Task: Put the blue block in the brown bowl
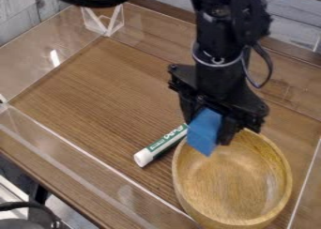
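The blue block (205, 134) hangs in the air, held between the black fingers of my gripper (212, 125), which is shut on it. It hovers over the far-left rim of the brown bowl (269, 200), a large round wooden bowl at the table's lower right. The block's lower end overlaps the bowl's rim in this view; it is above the bowl, not resting in it. The black arm rises from the gripper toward the top of the frame.
A white-and-green marker pen (160, 145) lies on the wooden tabletop just left of the bowl. Clear acrylic walls (51, 54) fence the table, with a clear stand (104, 22) at the back left. A light wall is behind.
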`<state>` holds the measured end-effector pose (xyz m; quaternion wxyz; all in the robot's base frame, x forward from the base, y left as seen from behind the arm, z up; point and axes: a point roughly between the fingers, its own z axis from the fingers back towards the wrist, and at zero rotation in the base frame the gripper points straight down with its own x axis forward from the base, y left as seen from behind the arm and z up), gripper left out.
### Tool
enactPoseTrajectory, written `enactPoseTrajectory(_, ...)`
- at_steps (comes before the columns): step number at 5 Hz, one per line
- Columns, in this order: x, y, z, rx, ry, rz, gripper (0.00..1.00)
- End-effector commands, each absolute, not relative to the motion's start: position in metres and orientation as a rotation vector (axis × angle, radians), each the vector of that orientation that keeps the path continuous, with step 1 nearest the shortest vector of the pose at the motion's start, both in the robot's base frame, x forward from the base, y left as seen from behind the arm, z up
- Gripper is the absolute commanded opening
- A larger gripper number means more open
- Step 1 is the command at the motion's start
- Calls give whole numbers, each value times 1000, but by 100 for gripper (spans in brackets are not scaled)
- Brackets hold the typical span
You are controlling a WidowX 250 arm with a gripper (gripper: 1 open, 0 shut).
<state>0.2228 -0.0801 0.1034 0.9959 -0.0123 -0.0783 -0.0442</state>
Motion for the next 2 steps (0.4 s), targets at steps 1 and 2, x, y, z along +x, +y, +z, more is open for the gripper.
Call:
enactPoseTrajectory(1, 221, -90, 117, -36, -206, -82, 0)
enactPoseTrajectory(2, 215, -100, 116, -37, -209, -73, 0)
